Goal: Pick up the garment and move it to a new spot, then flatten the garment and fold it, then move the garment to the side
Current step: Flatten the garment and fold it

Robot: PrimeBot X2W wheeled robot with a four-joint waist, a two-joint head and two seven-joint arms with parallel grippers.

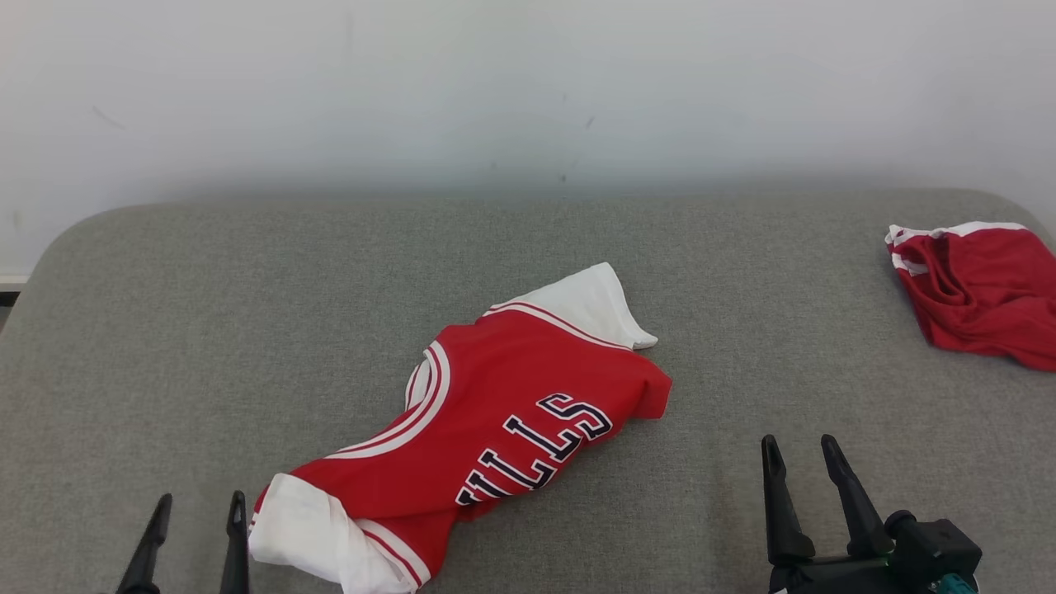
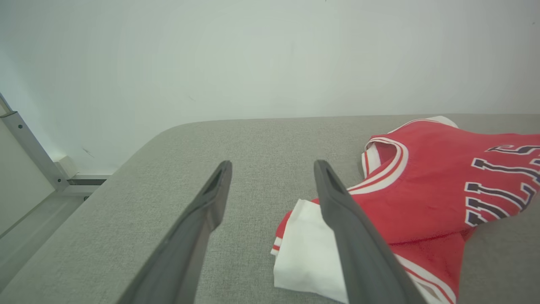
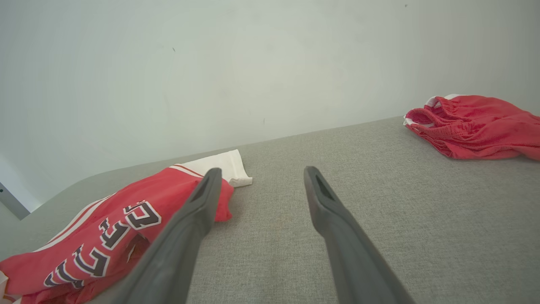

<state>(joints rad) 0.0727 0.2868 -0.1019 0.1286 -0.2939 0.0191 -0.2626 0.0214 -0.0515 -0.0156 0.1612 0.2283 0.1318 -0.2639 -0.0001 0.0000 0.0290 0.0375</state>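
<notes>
Jersey (image 1: pixel 495 421) lies bunched near the middle of the grey cushion (image 1: pixel 247 289), lettering up, white trim at both ends. It is neither flat nor folded.

Left gripper (image 1: pixel 202 497): fingers apart, empty, just beside the jersey's near white end; contact cannot be told.

Right gripper (image 1: pixel 799 441): fingers apart, empty, clear of the jersey.

Red shorts (image 1: pixel 982 289) sit well apart at the far right.

Judged step: flattening, not yet begun. The next move calls for the left gripper alone to take the jersey's near white end.
</notes>
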